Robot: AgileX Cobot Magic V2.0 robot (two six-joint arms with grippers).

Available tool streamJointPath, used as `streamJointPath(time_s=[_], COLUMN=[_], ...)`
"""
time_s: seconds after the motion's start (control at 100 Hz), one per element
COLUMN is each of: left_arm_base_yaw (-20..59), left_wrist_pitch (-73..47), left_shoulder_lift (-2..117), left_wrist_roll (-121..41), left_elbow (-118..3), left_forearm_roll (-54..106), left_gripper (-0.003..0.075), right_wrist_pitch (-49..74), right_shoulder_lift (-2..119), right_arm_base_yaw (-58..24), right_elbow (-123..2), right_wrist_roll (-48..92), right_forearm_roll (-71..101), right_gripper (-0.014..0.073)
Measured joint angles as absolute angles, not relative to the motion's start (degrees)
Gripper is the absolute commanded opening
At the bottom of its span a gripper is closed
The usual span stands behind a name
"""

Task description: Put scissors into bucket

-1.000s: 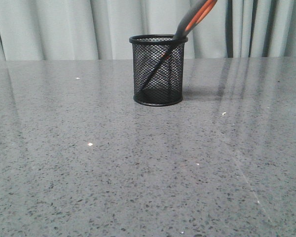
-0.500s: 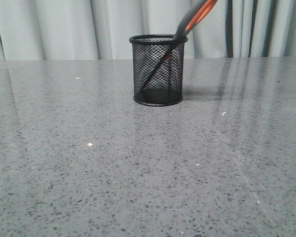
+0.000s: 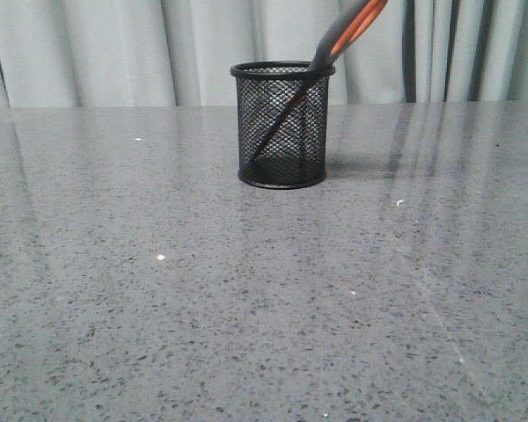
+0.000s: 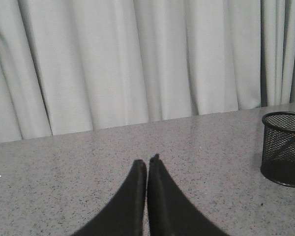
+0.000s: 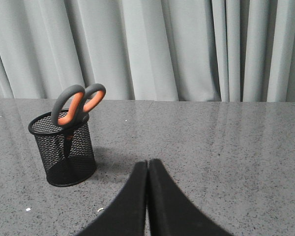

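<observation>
A: Where are the scissors (image 3: 345,33)?

B: Standing blades-down inside the bucket (image 3: 282,124), a black wire-mesh cup upright on the grey speckled table (image 3: 246,308). Leaning to the right in the front view, the neck resting against the rim. Grey handles with orange-lined loops sticking up well above the rim, partly cut off by the top edge of that view. Dark blades visible through the mesh, slanting down toward the base.

A: And from the wrist cameras?

B: In the right wrist view, both finger loops of the scissors (image 5: 77,105) seen whole above the bucket (image 5: 65,152), with a soft shadow on the table beside it. In the left wrist view, only part of the bucket (image 4: 285,147) at the picture's edge, a thin dark blade showing through the mesh.

A: The grippers?

B: Left gripper (image 4: 147,162) closed, black fingers pressed together, holding nothing, well apart from the bucket. Right gripper (image 5: 147,163) likewise closed and empty, also away from the bucket. Pale pleated curtain (image 3: 114,53) behind the table.
</observation>
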State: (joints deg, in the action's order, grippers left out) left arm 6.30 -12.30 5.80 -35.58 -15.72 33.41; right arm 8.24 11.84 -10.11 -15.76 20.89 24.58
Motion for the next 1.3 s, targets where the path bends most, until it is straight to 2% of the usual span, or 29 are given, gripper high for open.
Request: streamJointPath(time_s=[0.43, 0.72, 0.92, 1.3], left_arm_base_yaw=[6.3, 2.3, 1.67, 1.67], left_wrist_pitch=[-11.83, -10.78, -10.2, -8.02], left_shoulder_lift=[5.8, 3.98, -0.16, -0.16], left_wrist_roll=[-35.16, -5.84, -2.76, -0.38], left_elbow=[-15.46, -8.05, -0.08, 0.0], left_forearm_roll=[32.86, 6.45, 4.1, 3.31], left_gripper=[-0.002, -0.002, -0.002, -0.002], right_wrist_pitch=[8.24, 8.24, 8.24, 8.24], right_shoulder_lift=[11.84, 11.84, 11.84, 11.8], right_arm_base_yaw=[-10.11, -10.11, -10.11, -10.07], right_elbow=[-15.76, -15.76, -15.67, -15.67], right_wrist_roll=[20.89, 20.89, 20.89, 20.89], right_forearm_roll=[24.69, 24.69, 24.69, 24.69], right_gripper=[-0.0046, -0.0046, -0.0046, -0.0046])
